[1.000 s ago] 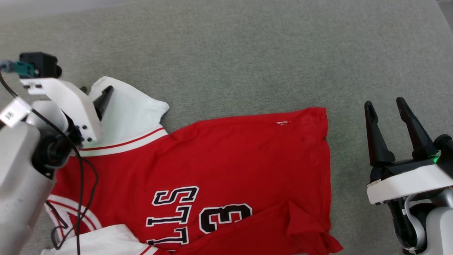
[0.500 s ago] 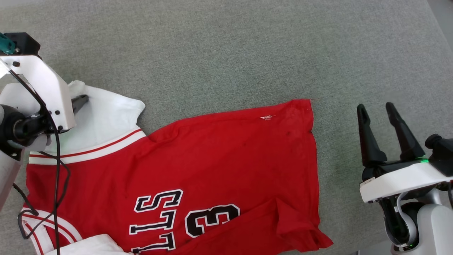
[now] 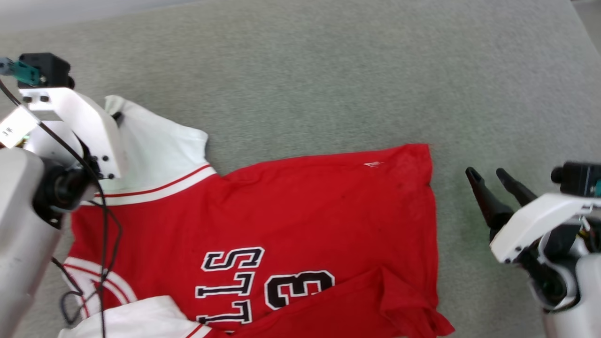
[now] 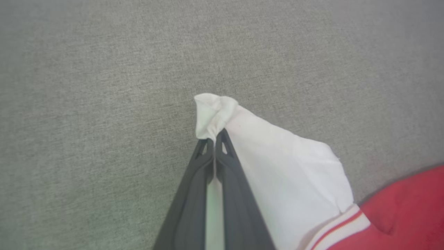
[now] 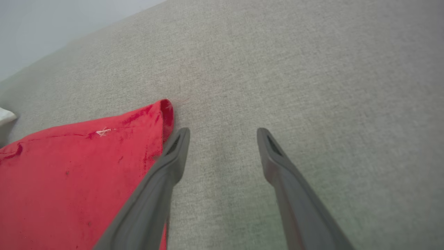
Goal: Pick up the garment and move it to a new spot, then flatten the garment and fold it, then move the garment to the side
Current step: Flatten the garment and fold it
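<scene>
1. At the bottom of the head view lies the red jersey-style fabric T-shirt with white short sleeves [image 3: 300, 211]. It is spread front-up across the lower middle of the frame on a grey-green woven cloth surface [image 3: 328, 70]. Its lower right corner is folded over on itself.
2. The shirt's black, white-outlined letters and "3" sit at bottom centre. At the lower left, the near white sleeve is bunched beside the striped collar.
3. At the right middle, the right gripper [image 3: 485, 172] has its two long dark fingers spread wide and holds nothing. It is just beside the shirt's hem edge. In the right wrist view one finger overlaps the red hem corner, but whether it touches cannot be told.
4. At the upper left, the left gripper [image 4: 215, 139] is pinched tight on the tip of the far white sleeve [image 3: 155, 141], with cloth bunched above its fingertips.
5. Beyond the shirt, the grey-green surface runs to the top of the frame.
</scene>
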Controlling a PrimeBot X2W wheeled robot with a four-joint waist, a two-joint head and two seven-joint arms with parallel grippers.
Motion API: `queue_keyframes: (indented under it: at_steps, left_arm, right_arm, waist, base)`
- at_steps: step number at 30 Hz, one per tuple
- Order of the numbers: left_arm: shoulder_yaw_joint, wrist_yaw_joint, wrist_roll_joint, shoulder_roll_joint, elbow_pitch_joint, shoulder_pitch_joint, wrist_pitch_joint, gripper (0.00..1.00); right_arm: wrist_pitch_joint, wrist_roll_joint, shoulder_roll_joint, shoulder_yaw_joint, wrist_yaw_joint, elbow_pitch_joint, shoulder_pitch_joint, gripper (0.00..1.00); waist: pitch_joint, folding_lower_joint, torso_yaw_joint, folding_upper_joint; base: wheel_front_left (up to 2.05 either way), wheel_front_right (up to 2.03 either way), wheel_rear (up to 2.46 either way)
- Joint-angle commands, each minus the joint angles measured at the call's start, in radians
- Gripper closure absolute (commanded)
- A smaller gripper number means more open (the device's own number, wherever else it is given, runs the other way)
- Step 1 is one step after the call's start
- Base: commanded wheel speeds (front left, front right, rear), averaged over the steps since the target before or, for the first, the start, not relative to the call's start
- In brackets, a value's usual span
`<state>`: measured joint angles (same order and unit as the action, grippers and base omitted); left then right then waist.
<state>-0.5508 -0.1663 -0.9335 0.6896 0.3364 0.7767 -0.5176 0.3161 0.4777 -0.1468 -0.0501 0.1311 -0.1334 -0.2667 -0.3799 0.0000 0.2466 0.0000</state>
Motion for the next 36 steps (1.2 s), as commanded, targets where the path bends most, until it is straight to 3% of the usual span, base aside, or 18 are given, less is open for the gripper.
queue_keyframes:
  at_steps: [1,11,20,23,31,36]
  left_arm:
    - [0.0,-0.002,0.007,-0.012,-0.012,-0.025,0.024,1.0]
    - [-0.009,0.008,0.009,-0.062,-0.129,-0.059,0.107,1.0]
    - [-0.019,0.024,0.009,-0.087,-0.147,-0.074,0.144,1.0]
    - [-0.023,0.034,0.003,-0.094,-0.139,-0.079,0.152,1.0]
    - [-0.011,0.047,0.001,-0.109,-0.109,-0.108,0.217,1.0]
    - [0.009,0.036,-0.003,-0.088,-0.127,-0.163,0.267,1.0]
  right_arm:
    - [0.033,0.02,-0.021,0.006,-0.001,-0.006,-0.037,0.0]
    - [0.3,0.072,-0.141,0.102,-0.001,-0.075,-0.164,0.0]
    - [0.508,0.074,-0.153,0.206,-0.001,-0.279,-0.19,0.0]
    - [0.529,0.096,-0.143,0.219,-0.001,-0.318,-0.188,1.0]
    - [0.409,0.111,-0.213,0.167,-0.001,-0.236,-0.272,1.0]
    - [0.36,0.097,-0.219,0.136,-0.001,-0.157,-0.214,1.0]
  waist:
    - [0.024,0.0,-0.034,0.0]
    - [0.018,0.0,-0.15,0.0]
    - [0.0,0.0,-0.2,0.0]
    - [0.007,0.0,-0.206,0.0]
    - [0.065,0.0,-0.223,0.0]
    - [0.125,0.0,-0.232,0.0]
  base:
    - [0.0,0.0,0.0]
    - [0.0,0.0,0.0]
    - [0.0,0.0,0.0]
    - [0.0,0.0,0.0]
    - [0.0,0.0,0.0]
    - [0.0,0.0,0.0]
